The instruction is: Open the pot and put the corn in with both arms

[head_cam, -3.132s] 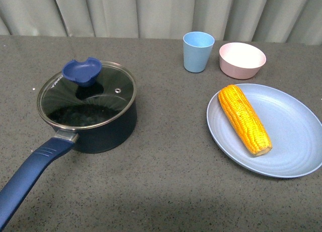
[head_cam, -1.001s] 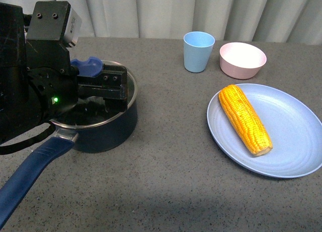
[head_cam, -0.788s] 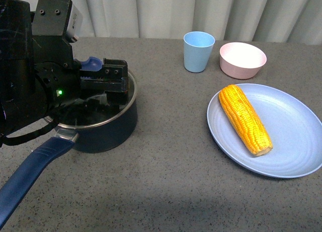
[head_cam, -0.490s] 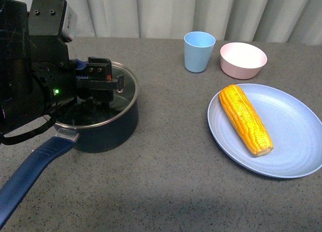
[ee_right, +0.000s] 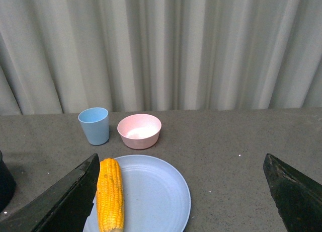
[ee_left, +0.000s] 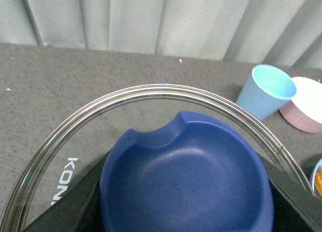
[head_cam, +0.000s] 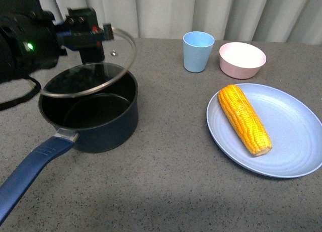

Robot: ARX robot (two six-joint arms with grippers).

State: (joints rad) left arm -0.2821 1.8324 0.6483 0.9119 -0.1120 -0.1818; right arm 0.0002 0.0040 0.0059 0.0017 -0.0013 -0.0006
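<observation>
Front view has the pot point(head_cam: 108, 131) on the left half of the counter point(head_cam: 171, 181), open, its long handle running to the near left corner. My left pincer point(head_cam: 85, 38) is clamped on the knob point(ee_left: 186, 176) of the glass lid point(head_cam: 108, 66). The lid hangs tilted above the pot's far rim, and I cannot tell whether its low edge touches that rim. The corn point(head_cam: 245, 119) lies on the plate point(head_cam: 297, 136) by the right edge, well apart from the pot.

The right wrist view shows my right pincer point(ee_right: 181, 159) spread wide and empty, hovering over the plate.

My worries are these: the tilted lid could slide in the grip, or its low edge could catch the rim and drag the pot. While it hangs there it also crowds the corn's way in. The round cob may roll when pinched.

The cup point(head_cam: 198, 51) and bowl point(head_cam: 242, 60) stand toward the far edge. Bare counter lies between pot and plate.
</observation>
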